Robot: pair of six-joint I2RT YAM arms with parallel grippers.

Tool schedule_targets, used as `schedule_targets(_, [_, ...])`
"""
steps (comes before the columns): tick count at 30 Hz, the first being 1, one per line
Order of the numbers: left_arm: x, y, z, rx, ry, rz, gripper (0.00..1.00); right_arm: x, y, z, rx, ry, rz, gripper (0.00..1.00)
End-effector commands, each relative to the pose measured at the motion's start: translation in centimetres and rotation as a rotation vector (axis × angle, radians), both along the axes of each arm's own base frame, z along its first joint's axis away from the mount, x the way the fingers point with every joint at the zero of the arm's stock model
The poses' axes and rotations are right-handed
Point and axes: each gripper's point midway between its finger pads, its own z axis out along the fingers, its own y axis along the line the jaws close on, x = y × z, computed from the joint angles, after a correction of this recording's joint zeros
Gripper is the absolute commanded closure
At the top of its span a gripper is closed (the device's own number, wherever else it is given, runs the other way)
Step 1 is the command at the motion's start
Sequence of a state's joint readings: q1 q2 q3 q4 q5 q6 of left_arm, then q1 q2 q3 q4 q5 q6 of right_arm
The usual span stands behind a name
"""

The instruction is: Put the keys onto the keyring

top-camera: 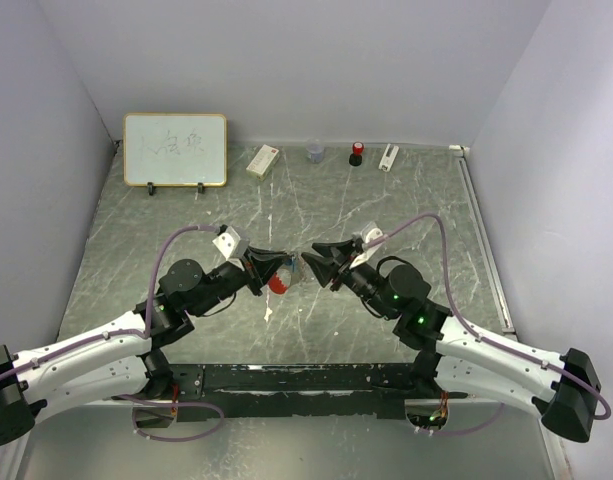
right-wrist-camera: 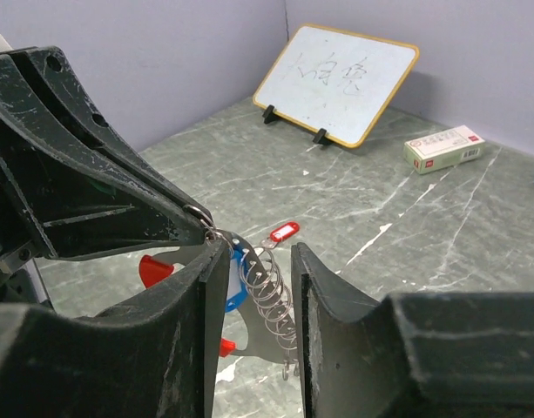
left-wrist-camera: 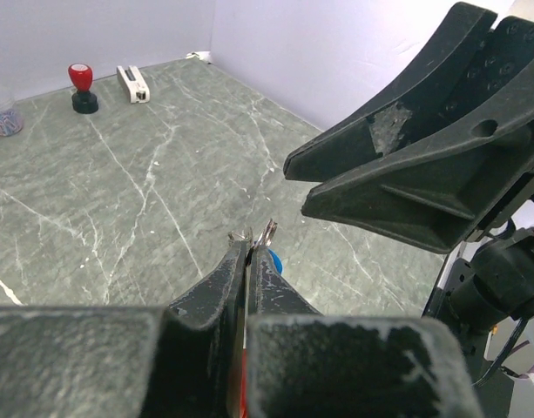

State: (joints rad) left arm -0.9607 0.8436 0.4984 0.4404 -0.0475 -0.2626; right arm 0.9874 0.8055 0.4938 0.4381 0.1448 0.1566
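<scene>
Where the two arms meet: above the middle of the grey marbled desk (top-camera: 386,220), tip to tip.
Left tool (left-wrist-camera: 253,237): pressed together, pinching the top loop of the thin grey metal keyring (right-wrist-camera: 271,292) at the very tips.
Right tool (right-wrist-camera: 260,254): spread, both fingertips just short of the hanging coil, gripping nothing.
Keyring: hung from the left tool's tips as a tight spiral of wire rings, dropping just in front of the right tool's fingertips, clear of the desk.
Red oblong fob (right-wrist-camera: 284,232): just beyond the top of the coil, tilted; link to the rings too small to make out.
Blue-headed key (right-wrist-camera: 235,287): by the left tool's tips, clear of the right tool's fingers, touching the coil; threaded on or only leaning, cannot tell.
Red plastic piece (right-wrist-camera: 153,268): under the left tool, mostly hidden; key head or not, cannot tell.
Far left: white board with yellow frame (top-camera: 176,150), propped on two black feet.
Far middle: white and red carton (top-camera: 263,160), clear jar (top-camera: 315,151), red-topped black stamp (top-camera: 357,153), small white block (top-camera: 388,157), in a row along the far wall.
</scene>
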Motion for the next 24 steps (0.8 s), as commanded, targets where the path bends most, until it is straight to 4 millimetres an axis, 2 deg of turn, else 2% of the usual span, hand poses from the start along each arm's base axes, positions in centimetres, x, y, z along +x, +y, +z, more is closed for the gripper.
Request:
schedule_targets(1, [-0.2, -0.2, 3.2, -0.061, -0.070, -0.019, 0.93, -0.3, -0.1, 2.9, 0.010, -0.090, 0.017, 0.66])
schedule_targets(6, [-0.5, -0.7, 3.4, -0.047, -0.074, -0.052, 0.93, 0.0, 0.6, 2.8, -0.073, -0.114, 0.036, 0.62])
schedule_targets(10, [-0.7, -0.7, 3.6, -0.054, -0.074, -0.058, 0.93, 0.3, 1.2, 2.4, -0.109, -0.095, 0.040, 0.65])
schedule_targets(14, [-0.6, -0.2, 4.0, -0.065, -0.079, -0.039, 0.93, 0.3, 0.6, 2.1, -0.080, -0.072, 0.016, 0.72])
schedule_targets(17, [-0.6, 0.1, 4.3, -0.073, -0.085, -0.033, 0.93, 0.3, 0.0, 1.5, -0.061, -0.061, 0.000, 0.73])
schedule_targets(24, [-0.8, -0.1, 4.5, -0.081, -0.083, -0.043, 0.93, -0.1, -0.1, 0.9, -0.041, -0.047, 0.012, 0.74])
